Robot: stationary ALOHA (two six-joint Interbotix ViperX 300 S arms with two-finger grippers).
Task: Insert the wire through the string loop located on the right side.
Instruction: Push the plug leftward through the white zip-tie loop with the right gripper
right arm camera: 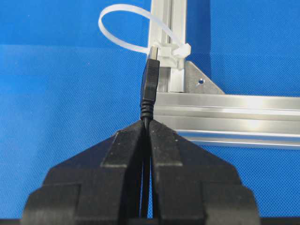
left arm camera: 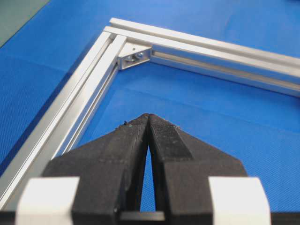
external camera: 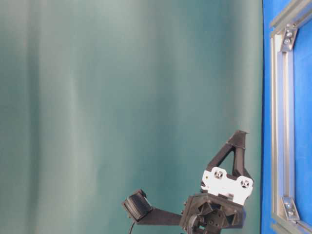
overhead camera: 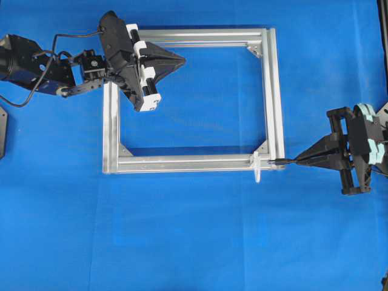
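The wire's black plug (right arm camera: pixel 150 89) sticks out of my right gripper (right arm camera: pixel 146 121), which is shut on the thin cable just behind it. The plug tip is level with the base of the whitish string loop (right arm camera: pixel 123 22), close to its clasp on the silver frame (right arm camera: pixel 225 110). From overhead, the plug (overhead camera: pixel 277 162) lies just right of the loop (overhead camera: pixel 256 172) at the frame's near right corner, with my right gripper (overhead camera: pixel 298 160) behind it. The rest of the wire is hidden. My left gripper (overhead camera: pixel 183 60) is shut and empty above the frame's far left corner; its tips (left arm camera: pixel 148 116) meet over blue cloth.
The square aluminium frame (overhead camera: pixel 194 163) lies flat on the blue cloth, with metal brackets (left arm camera: pixel 133 56) in its corners. In the table-level view my left gripper (external camera: pixel 239 136) stands beside the frame's rail (external camera: pixel 282 122), before a green curtain.
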